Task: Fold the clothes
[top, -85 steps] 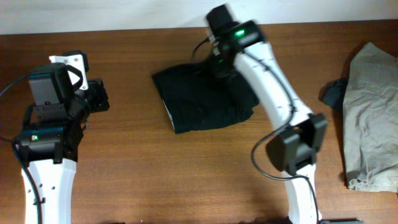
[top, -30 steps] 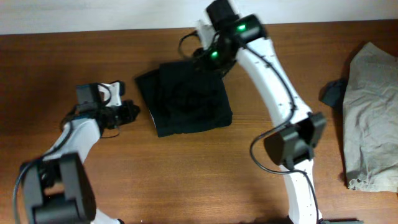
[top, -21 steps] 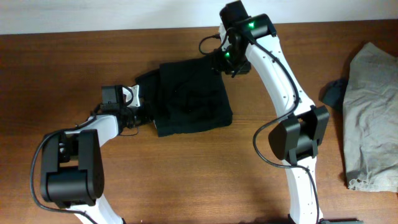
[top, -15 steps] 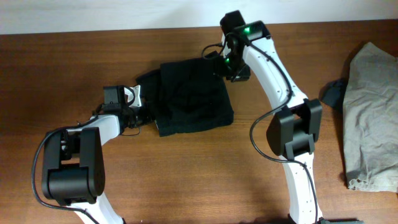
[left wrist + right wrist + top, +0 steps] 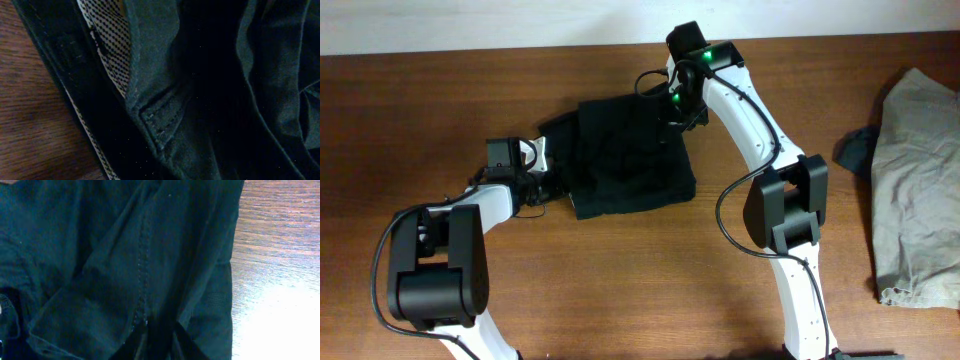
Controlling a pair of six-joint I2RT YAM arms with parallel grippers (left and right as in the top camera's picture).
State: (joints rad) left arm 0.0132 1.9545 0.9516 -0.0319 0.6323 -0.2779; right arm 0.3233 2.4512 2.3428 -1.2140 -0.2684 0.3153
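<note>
The black shorts (image 5: 625,155) lie folded into a rough square at the table's middle back. In the left wrist view (image 5: 210,100) their dotted light waistband lining (image 5: 107,55) shows at the left edge. My left gripper (image 5: 542,178) sits low at the shorts' left edge; its fingers are lost in the dark fabric. My right gripper (image 5: 678,103) is at the shorts' far right corner. In the right wrist view its dark fingers (image 5: 152,332) meet on a seamed fold of the shorts (image 5: 125,265), which gathers toward them.
A light grey-beige garment (image 5: 920,190) lies at the table's right edge, with a small dark cloth (image 5: 856,150) beside it. The wooden table (image 5: 620,290) ends at a white wall along the back.
The shorts' right part was folded over to the left and the bundle slid left. My left gripper came in to its left edge. My right gripper shifted slightly at the far right corner.
</note>
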